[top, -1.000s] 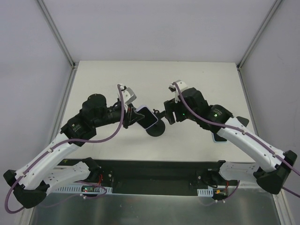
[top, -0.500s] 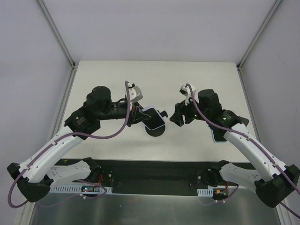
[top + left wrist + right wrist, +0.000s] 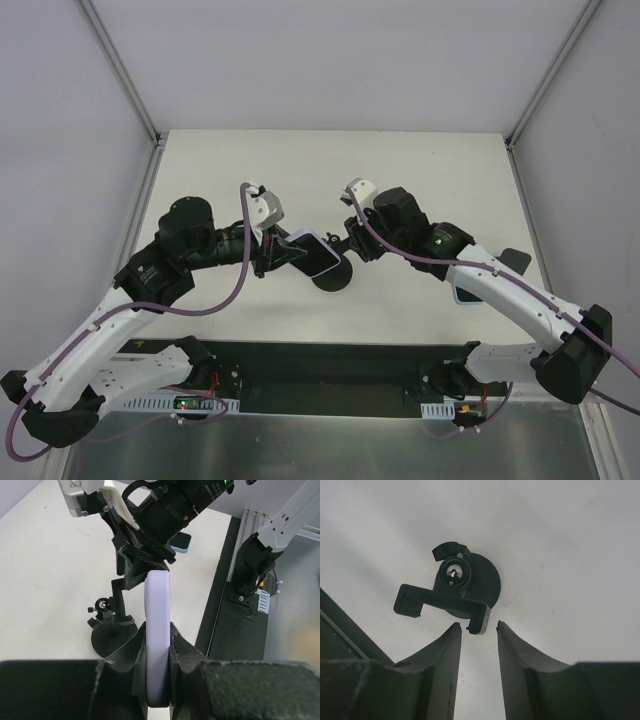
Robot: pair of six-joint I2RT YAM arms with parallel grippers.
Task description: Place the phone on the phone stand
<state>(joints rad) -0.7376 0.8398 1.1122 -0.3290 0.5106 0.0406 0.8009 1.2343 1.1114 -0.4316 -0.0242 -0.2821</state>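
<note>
The phone (image 3: 314,253), in a pale lavender case, is held on edge by my left gripper (image 3: 283,250), which is shut on its lower part; the left wrist view shows the phone (image 3: 157,595) clamped between both fingers (image 3: 182,647), just above and beside the stand. The phone stand (image 3: 335,276) is black, with a round disc base (image 3: 487,582), a ball joint and a cross bracket (image 3: 440,602). My right gripper (image 3: 347,240) is open at the stand's top; in the right wrist view its fingertips (image 3: 454,630) straddle the bracket's end (image 3: 480,619) without touching.
A second flat teal-edged object (image 3: 466,293) lies on the table under my right forearm and also shows in the left wrist view (image 3: 181,542). A small black piece (image 3: 514,258) lies near the right wall. The table's black front rail (image 3: 330,365) runs along the near edge.
My right gripper drew back to the right, then came back left to the stand's bracket. My left gripper carried the phone a little right over the stand, then back left.
</note>
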